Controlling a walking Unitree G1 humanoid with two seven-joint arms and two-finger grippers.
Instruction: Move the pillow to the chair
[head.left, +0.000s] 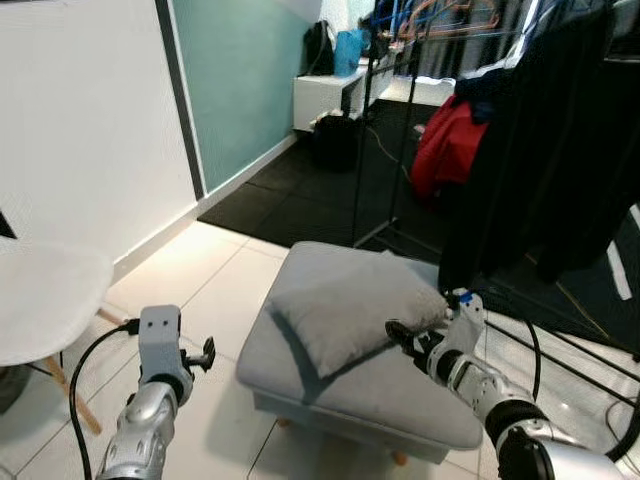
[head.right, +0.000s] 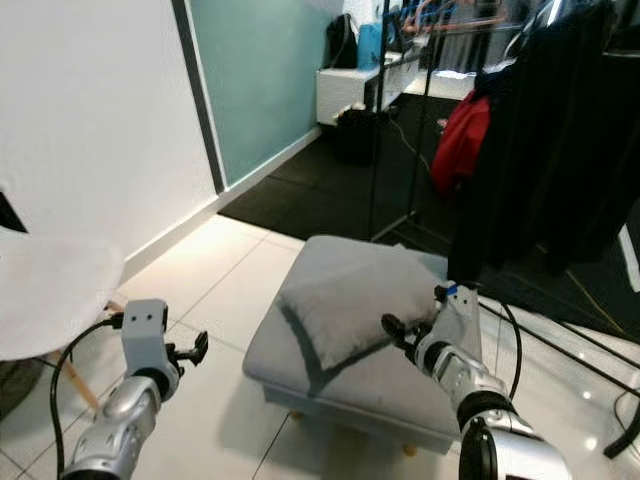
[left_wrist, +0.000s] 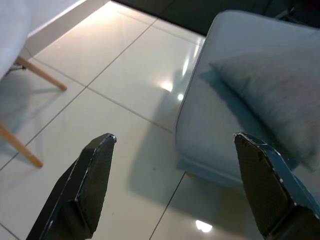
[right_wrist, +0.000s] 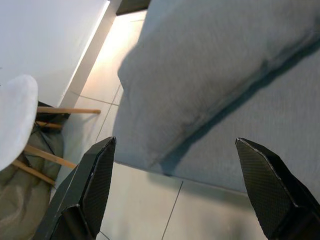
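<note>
The pillow (head.left: 355, 307) is grey woven cloth, matt and a little coarse in the weave. The footstool (head.left: 300, 380) under it wears a similar matt grey fabric, drawn smooth. The floor tiles (left_wrist: 125, 90) are pale, hard and glossy, throwing back the lamps. The chair (head.left: 40, 300) has a smooth white shell that looks like plastic, on light wooden legs (right_wrist: 70, 110). The black fingers (left_wrist: 90, 185) have a fine grainy sheen. The clothes rack (head.left: 365, 120) is thin black metal.

Grey pillow (head.left: 350, 310); grey ottoman (head.left: 300, 380); white chair (head.left: 45, 300).
</note>
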